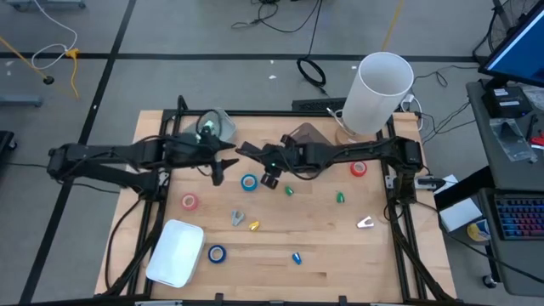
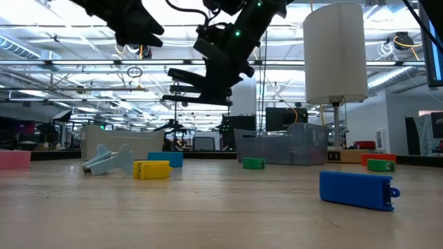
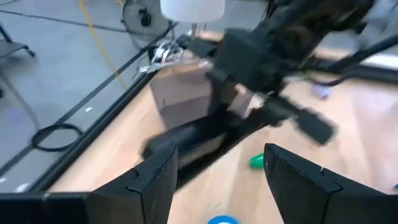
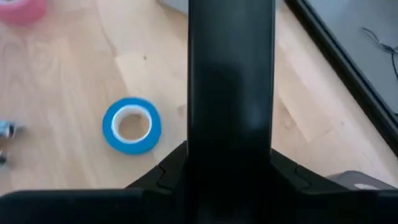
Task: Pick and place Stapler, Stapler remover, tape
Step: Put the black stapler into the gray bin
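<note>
Blue boxy plastic whistle (image 2: 357,189) flat on woodgrain tabletop (image 2: 208,214).

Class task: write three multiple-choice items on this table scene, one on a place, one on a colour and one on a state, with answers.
1. The white bin lies: A on the table's left side; B under the right arm; C on the floor.
2. The tape roll nearest the right end effector is: A green; B blue; C yellow.
3. The right end effector: A is empty; B holds a black stapler; C holds tape.
Answers: A, the high view shows it; B, a blue ring; B, its fingers clamp the bar.
</note>
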Controlling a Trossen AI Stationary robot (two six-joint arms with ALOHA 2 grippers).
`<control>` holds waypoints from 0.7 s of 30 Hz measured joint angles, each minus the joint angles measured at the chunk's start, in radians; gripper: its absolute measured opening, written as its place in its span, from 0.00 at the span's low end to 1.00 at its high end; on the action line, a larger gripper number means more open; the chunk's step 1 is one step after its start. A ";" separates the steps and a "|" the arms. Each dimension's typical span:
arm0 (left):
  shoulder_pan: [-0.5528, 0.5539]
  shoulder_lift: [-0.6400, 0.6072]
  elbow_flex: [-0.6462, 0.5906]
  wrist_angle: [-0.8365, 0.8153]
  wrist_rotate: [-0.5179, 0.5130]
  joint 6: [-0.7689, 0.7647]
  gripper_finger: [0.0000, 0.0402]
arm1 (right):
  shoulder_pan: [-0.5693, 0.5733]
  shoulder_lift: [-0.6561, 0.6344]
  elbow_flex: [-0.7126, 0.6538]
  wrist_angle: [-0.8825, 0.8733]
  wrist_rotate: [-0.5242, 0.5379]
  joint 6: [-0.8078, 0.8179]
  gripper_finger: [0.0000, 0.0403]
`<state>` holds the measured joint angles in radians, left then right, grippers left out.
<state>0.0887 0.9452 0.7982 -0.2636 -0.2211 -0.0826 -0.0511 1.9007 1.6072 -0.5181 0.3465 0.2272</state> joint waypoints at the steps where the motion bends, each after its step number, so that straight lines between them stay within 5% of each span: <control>1: 0.000 0.020 0.024 -0.029 -0.010 0.012 0.58 | 0.001 0.000 0.000 -0.006 -0.001 -0.009 0.30; 21: 0.000 0.388 0.330 -0.318 0.034 0.161 0.58 | 0.053 0.000 0.000 -0.034 -0.002 -0.142 0.30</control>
<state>0.0891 1.3330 1.1287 -0.5815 -0.1874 0.0784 0.0017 1.9011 1.6073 -0.5522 0.3443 0.0848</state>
